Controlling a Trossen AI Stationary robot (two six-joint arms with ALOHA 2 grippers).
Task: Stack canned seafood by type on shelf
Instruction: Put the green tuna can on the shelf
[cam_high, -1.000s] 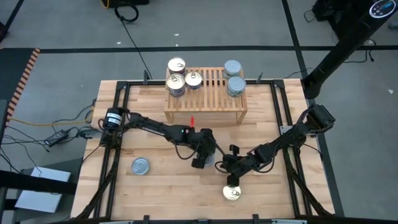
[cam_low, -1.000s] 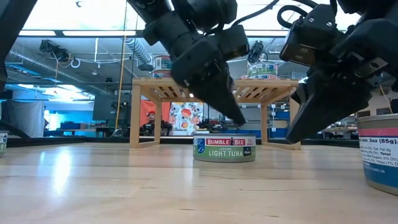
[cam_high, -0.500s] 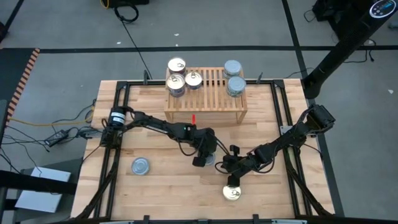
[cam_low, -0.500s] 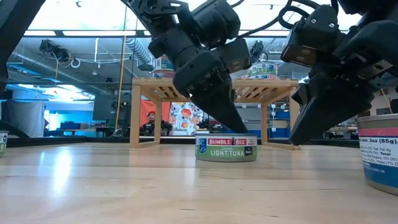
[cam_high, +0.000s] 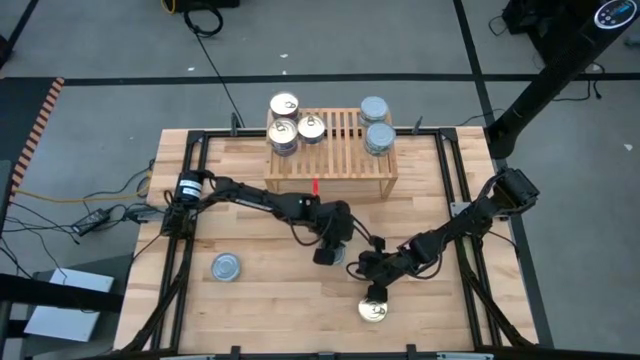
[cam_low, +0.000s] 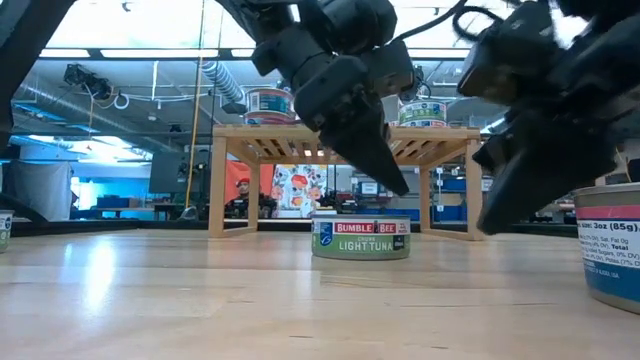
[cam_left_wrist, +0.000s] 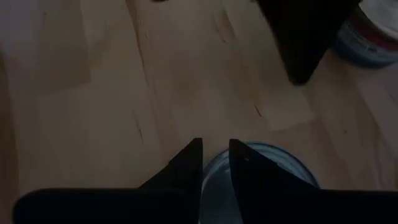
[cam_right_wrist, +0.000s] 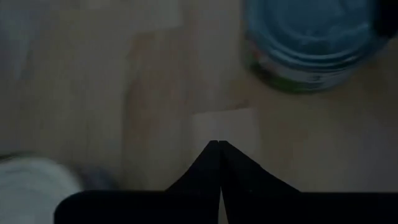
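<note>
A Light Tuna tin (cam_low: 361, 236) with a blue-grey top (cam_left_wrist: 273, 171) stands on its base at the middle of the table. My left gripper (cam_left_wrist: 215, 151) hovers just above it, fingers a little apart with nothing between them; in the low view its tip (cam_low: 397, 186) is clear of the tin's top. My right gripper (cam_right_wrist: 217, 147) is shut close to the tin's right, tip (cam_low: 487, 222) low over the boards. The shelf (cam_high: 330, 165) carries gold-topped tins (cam_high: 283, 133) at its left end and silver-topped tins (cam_high: 378, 136) at its right end.
A gold-topped tin (cam_high: 374, 311) stands near the table's front edge, right under my right gripper's arm. A silver-topped tin (cam_high: 226, 266) stands alone at the front left. One gold-topped tin (cam_high: 283, 104) sits at the shelf's far left corner.
My left gripper has stayed at about the same height above the Light Tuna tin and has shifted a little toward the shelf. The tin stays on the table.
</note>
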